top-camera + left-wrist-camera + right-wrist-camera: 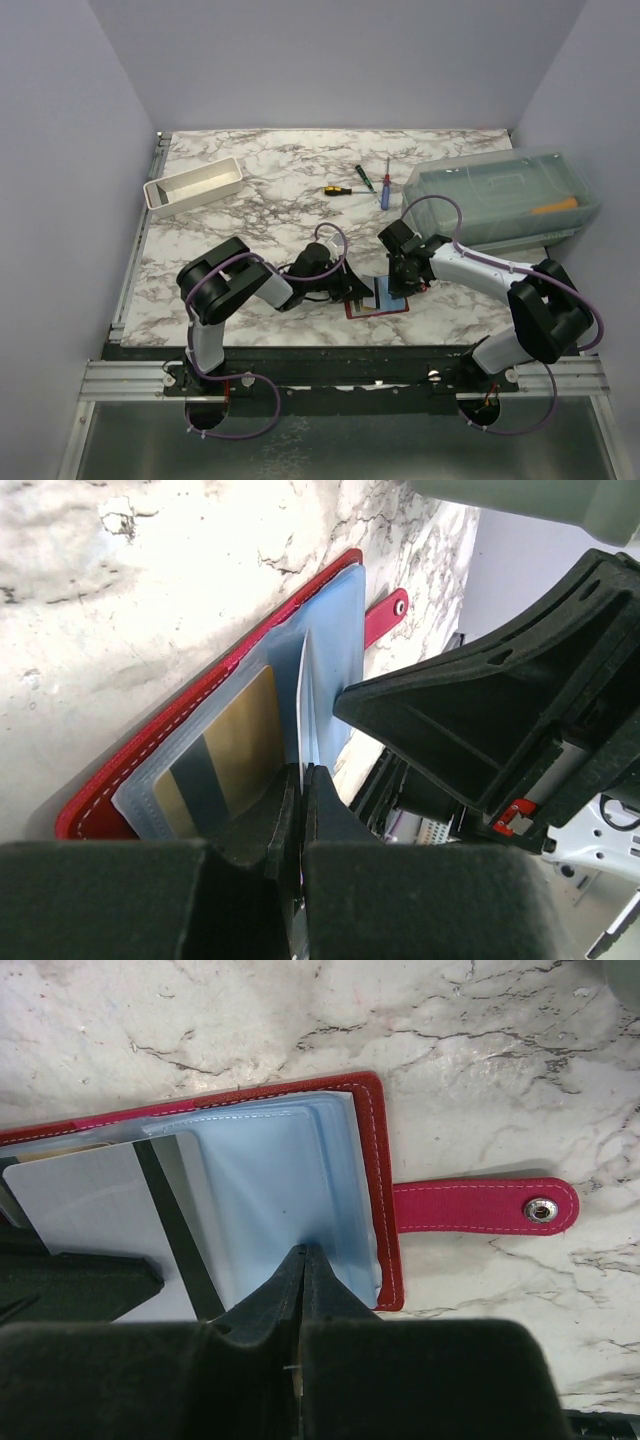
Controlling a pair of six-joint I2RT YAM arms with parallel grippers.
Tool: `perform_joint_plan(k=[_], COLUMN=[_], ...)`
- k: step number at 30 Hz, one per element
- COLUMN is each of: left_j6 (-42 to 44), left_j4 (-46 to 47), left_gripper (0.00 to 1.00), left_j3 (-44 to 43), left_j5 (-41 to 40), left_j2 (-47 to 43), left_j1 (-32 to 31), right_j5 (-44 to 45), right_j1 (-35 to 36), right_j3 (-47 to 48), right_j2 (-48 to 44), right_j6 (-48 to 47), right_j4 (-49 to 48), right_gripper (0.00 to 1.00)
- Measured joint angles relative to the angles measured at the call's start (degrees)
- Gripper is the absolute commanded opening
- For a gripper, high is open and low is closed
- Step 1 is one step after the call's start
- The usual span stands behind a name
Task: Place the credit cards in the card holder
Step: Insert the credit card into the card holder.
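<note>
The dark-red card holder lies open near the table's front edge, its strap out to the side. The tan card sits inside one clear sleeve. My left gripper is shut on the blue card, seen edge-on there, and holds it at the sleeves. That card shows pale with a black stripe in the right wrist view. My right gripper is shut on a clear sleeve leaf of the holder. In the top view the left gripper and right gripper meet over the holder.
A white tray stands at the back left. A clear plastic box stands at the back right. Three screwdrivers lie at the back centre. The table's front edge runs just in front of the holder.
</note>
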State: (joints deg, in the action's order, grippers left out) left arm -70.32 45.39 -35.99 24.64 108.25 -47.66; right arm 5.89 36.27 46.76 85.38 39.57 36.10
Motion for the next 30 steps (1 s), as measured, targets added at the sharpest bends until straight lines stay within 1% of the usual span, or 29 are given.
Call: perform_joint_plan(k=[3, 6, 8, 10, 13, 15, 18, 21, 26, 30], left_j6=[-0.7, -1.6, -2.0, -2.4, -2.8, -3.3, -4.2, -5.0, -5.4, -5.0], left_j4=[1.4, 3.1, 3.8, 4.4, 4.9, 5.2, 5.7, 5.9, 4.2, 1.4], left_gripper=[0.0, 0.0, 0.0, 0.0, 0.01, 0.06, 0.21, 0.32, 0.47, 0.53], left_j3=[0.0, 0.0, 0.0, 0.0, 0.0, 0.1, 0.4, 1.1, 1.4, 1.4], left_j5=[-0.7, -1.6, -2.1, -2.8, -4.0, -4.8, -6.0, -6.8, -7.3, -7.3], left_j2=[0.9, 1.8, 2.1, 2.1, 2.3, 2.6, 2.7, 2.7, 0.6, -1.5], left_j1=[-0.9, -1.8, -2.3, -2.7, -3.3, -3.7, -4.3, -4.5, -4.6, -4.6], right_j5=[0.0, 0.1, 0.3, 0.5, 1.0, 1.5, 2.3, 2.6, 3.2, 3.3], right_j1=[0.0, 0.0, 0.1, 0.2, 0.2, 0.2, 0.2, 0.2, 0.2, 0.2], right_j3=[0.0, 0.0, 0.0, 0.0, 0.0, 0.0, 0.1, 0.1, 0.1, 0.1], right_j2=[0.0, -0.3, -0.7, -1.5, -3.3, -4.0, -4.1, -4.0, -3.8, -3.7], right_j6=[0.0, 0.3, 0.4, 0.6, 1.2, 1.6, 1.6, 1.5, 1.3, 1.0], right_j4=[0.0, 0.2, 0.5, 1.1, 1.8, 2.3, 2.6, 2.6, 2.5, 2.4], right_gripper=[0.07, 0.16, 0.2, 0.22, 0.23, 0.24, 0.24, 0.24, 0.23, 0.23])
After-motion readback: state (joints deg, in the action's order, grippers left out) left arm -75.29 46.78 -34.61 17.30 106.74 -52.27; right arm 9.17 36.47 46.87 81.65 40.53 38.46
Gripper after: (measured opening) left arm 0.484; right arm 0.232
